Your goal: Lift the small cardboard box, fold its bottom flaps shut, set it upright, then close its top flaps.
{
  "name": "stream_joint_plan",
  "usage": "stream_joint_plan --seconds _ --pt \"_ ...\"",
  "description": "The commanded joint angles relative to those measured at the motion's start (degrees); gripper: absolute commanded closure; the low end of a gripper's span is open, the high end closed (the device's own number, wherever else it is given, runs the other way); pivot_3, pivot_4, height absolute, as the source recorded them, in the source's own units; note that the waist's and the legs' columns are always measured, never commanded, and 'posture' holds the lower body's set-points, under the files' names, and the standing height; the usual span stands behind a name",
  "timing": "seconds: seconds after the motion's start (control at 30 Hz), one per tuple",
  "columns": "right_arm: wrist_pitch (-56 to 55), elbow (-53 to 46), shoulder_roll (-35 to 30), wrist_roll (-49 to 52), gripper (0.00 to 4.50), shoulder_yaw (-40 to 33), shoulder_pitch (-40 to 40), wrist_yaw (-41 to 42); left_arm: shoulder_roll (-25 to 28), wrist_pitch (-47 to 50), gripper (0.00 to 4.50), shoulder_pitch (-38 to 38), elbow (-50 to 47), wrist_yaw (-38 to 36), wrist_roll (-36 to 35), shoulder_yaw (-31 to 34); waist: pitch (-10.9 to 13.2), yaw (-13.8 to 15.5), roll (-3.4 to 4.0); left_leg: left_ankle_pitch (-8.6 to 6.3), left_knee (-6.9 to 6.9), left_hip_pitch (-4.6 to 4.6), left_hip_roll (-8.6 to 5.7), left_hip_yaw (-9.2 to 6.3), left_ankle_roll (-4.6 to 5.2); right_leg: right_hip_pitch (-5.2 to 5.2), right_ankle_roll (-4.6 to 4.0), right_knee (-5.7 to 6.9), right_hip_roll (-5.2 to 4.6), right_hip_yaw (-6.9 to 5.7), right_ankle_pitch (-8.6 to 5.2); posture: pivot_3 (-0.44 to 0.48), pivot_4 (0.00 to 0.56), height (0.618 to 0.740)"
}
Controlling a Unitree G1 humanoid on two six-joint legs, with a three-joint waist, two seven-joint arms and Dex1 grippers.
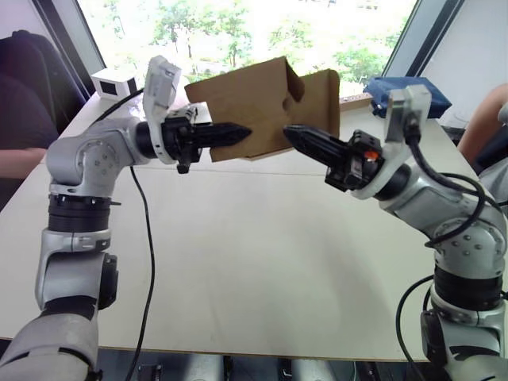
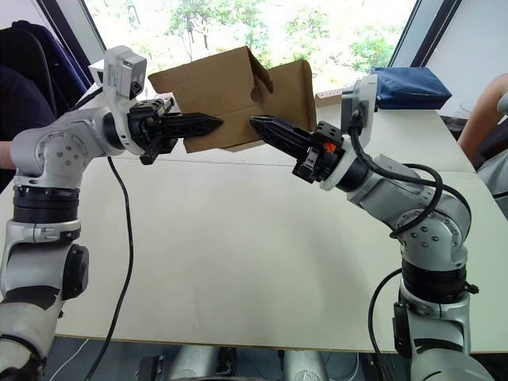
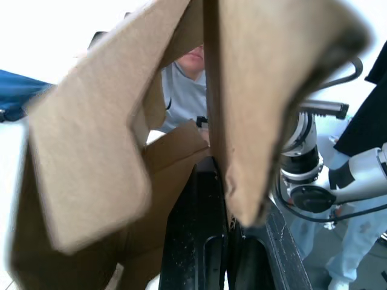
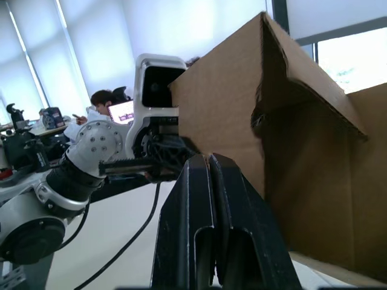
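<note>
You've got the small cardboard box (image 1: 254,107) up in the air above the table, plain brown, tilted, one notched flap (image 1: 316,99) hanging open, cardboard panels splayed apart in the left wrist view.

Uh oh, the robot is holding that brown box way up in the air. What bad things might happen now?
The small cardboard box hangs above the table, gripped by the left hand on one thin wall, so it might slip and fall. The right hand, fingers shut, only touches the box; a hard push could dent it or twist it loose. A loose flap sticks out and might bend the wrong way.
</note>
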Motion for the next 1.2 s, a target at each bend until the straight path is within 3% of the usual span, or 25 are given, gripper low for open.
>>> stream_joint_plan --seconds 0.03,0.3,0.67,1.2 --pt "0.27 -3.26 -2.97 1.81 4.45 -3.28 1.01 0.74 0.93 -0.85 4.50 -1.02 -0.89 -0.30 -0.05 1.31 0.00 -0.01 0.00 0.00 0.00 0.00 -0.01 0.01 0.00 0.00 0.00 -0.01 -0.01 0.00 0.00 0.000 0.150 0.740" --pt "-2.02 2.35 -6.03 3.51 4.45 -10.19 -3.01 -1.67 2.46 0.36 4.50 0.07 -3.40 -2.41 -0.66 -0.01 0.01 -0.09 0.00 0.00 0.00 0.01 0.00 0.01 0.01 0.00 0.00 0.00 -0.01 0.00 0.00 0.000 0.150 0.740" --pt "-2.45 2.39 -4.91 -2.92 4.45 -3.37 -4.81 2.05 7.49 -0.87 4.50 0.39 -5.60 -10.46 2.42 -5.76 0.02 -0.87 0.01 -0.01 -0.02 -0.01 0.00 0.01 0.01 -0.02 -0.01 -0.01 0.00 0.01 0.00 0.000 0.150 0.740" --pt "-1.69 -2.45 -3.02 -4.14 4.45 0.65 -0.93 2.53 6.34 -2.71 4.50 -2.85 -2.97 -13.94 5.26 -6.99 0.02 -0.94 0.01 -0.01 -0.02 -0.04 0.00 0.01 0.03 -0.04 0.00 -0.01 0.00 0.00 -0.01 0.000 0.150 0.740"
